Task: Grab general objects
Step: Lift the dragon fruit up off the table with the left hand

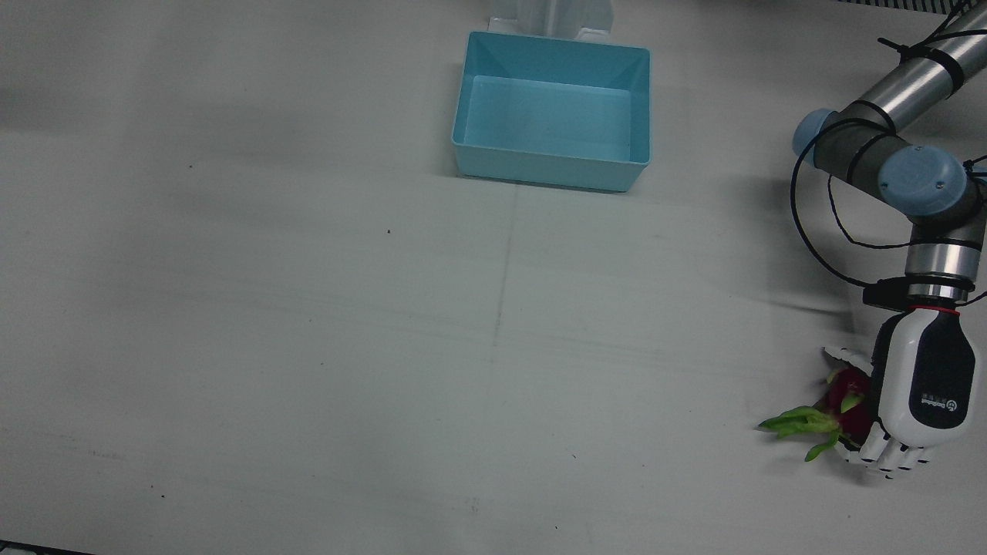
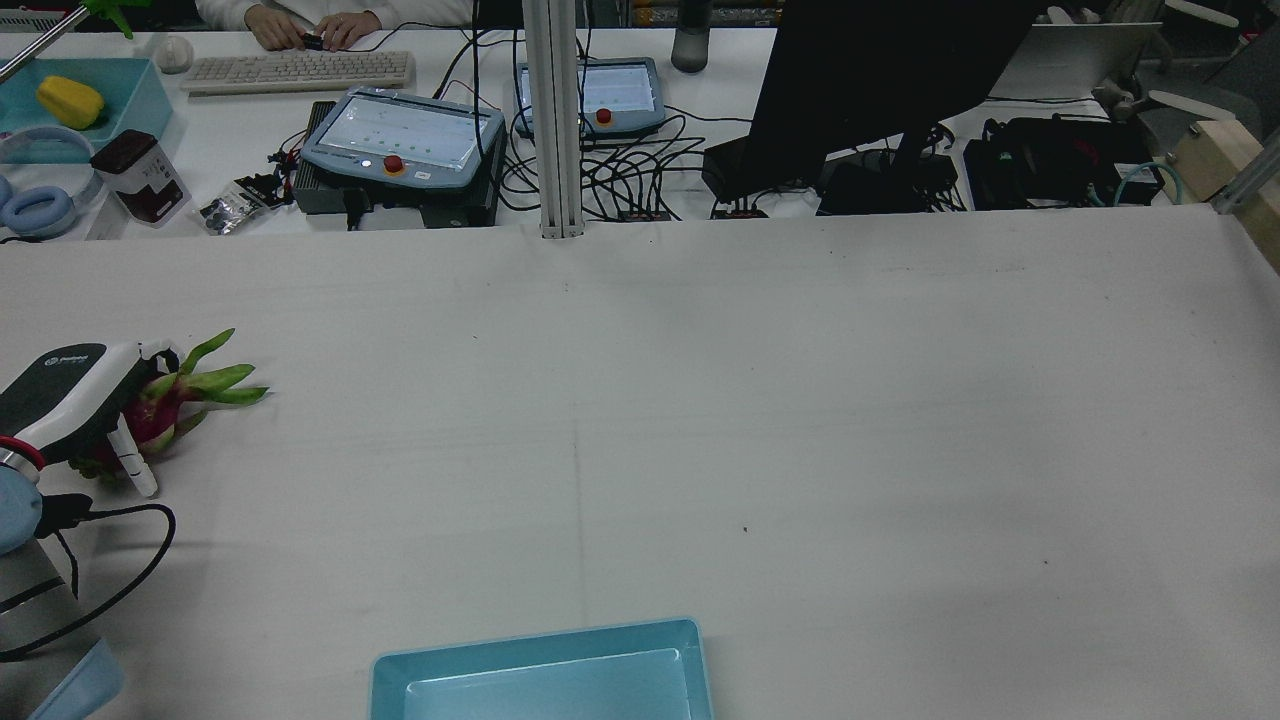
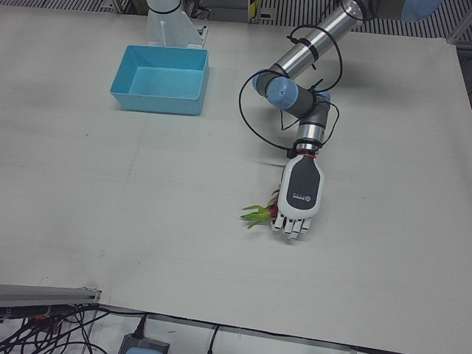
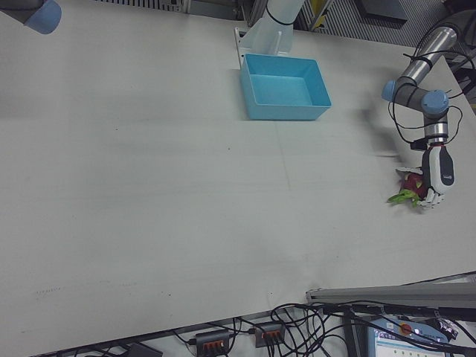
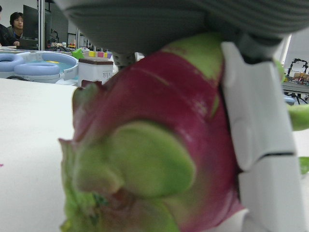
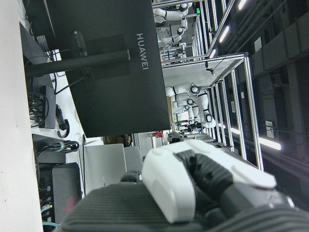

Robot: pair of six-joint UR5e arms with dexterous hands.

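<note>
So the left hand (image 1: 917,401) is sitting right on top of the dragon fruit (image 1: 844,405), out on the robot's left side of the table, well away from everything else. The palm covers the red body from above and the fingers (image 1: 887,459) curl down past the far side of it, while the thumb pokes out on the other side, so it looks wrapped around the fruit. In the left hand view the fruit (image 5: 159,145) fills nearly the whole picture, with a white finger (image 5: 263,145) pressed flat against its skin. The green leafy tips (image 1: 798,422) stick out sideways from under the hand, pointing toward the table's middle. I honestly can't tell whether the fruit is resting on the table (image 1: 308,347) or slightly off it. One container here: a light blue bin (image 1: 552,108) close to the arms' pedestals, well apart from the fruit, with nothing in it. Count-wise it's one dragon fruit, one bin. The right hand (image 6: 193,188) only shows in its own camera, with nothing visible between its fingers, though I can't say for sure how closed it is.
</note>
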